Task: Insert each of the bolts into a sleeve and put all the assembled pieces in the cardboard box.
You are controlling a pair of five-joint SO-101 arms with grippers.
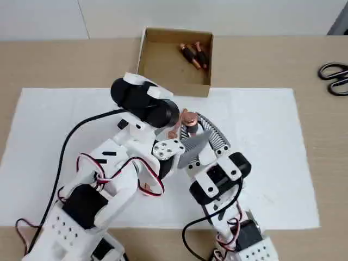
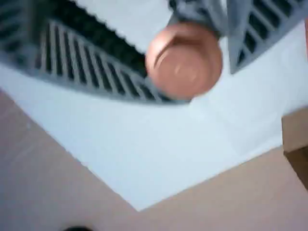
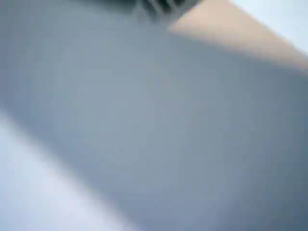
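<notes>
Nearest, the left arm and the right arm rise from the near edge of the desk and lean together over a white sheet. At mid-sheet the right pincer is clenched on a copper piece, a grey finger on either side of it and its round end up. The left wrist view shows that round end between ribbed grey fingers. The left pincer sits just left of the piece, under its own wrist; whether it is released or clenched I cannot tell. Farther off, the cardboard box stands at the sheet's far edge with two assembled pieces in its far right corner. Scissors lie at the far right.
</notes>
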